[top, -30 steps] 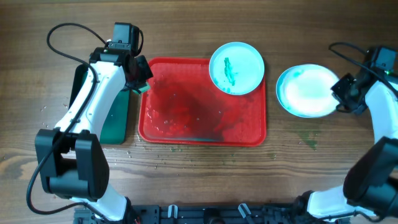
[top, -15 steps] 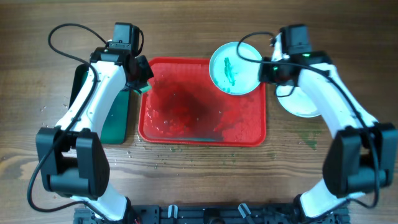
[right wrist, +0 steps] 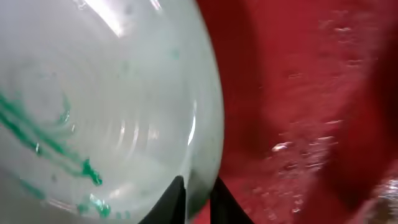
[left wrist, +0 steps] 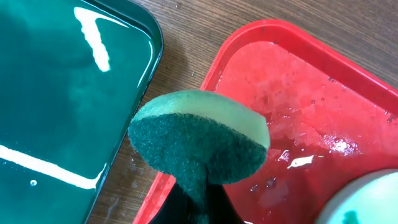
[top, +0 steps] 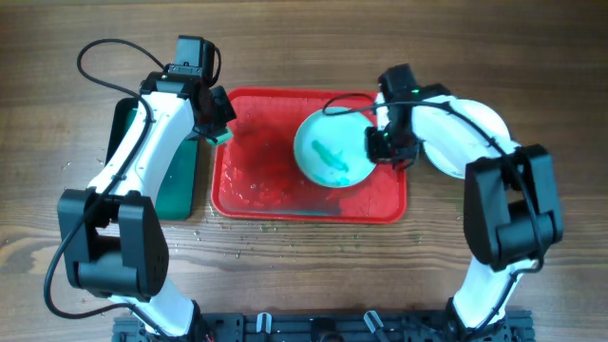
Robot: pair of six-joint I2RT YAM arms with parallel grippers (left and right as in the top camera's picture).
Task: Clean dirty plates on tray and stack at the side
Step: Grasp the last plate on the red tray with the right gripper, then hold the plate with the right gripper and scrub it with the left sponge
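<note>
A brown wooden surface point(top: 475, 266) fills the scene, with two white robot arms reaching in from its near edge.

A large red tray point(top: 256, 190) lies midway between the left and right edges, closer to the far edge. Its floor is wet, glistening with droplets and smeared water. Just beside it, toward the left edge, sits a smaller dark green tray point(top: 176, 185) with a black rim, its glossy floor reflecting the lights.

A round smeared plate point(top: 332, 152), pale with a turquoise rim and green streaks across its middle, lies over the right half of the red tray. Whether it rests flat on the tray or is lifted off it cannot be told. A second plate point(top: 445, 160) sits on the bare wood toward the right edge, mostly hidden under the right arm point(top: 475, 128); whether more lie beneath it cannot be told.

A sponge point(left wrist: 199, 140), yellow-green with a dark green scouring face, hangs over the gap between the two trays, at the red tray's far left corner. It seems to touch neither tray, though that is hard to tell.

The left claw point(left wrist: 199, 205) is clamped on the sponge from behind. The right claw point(right wrist: 198, 193) is pinched on the right rim of the smeared plate, one finger on each side of the rim.
</note>
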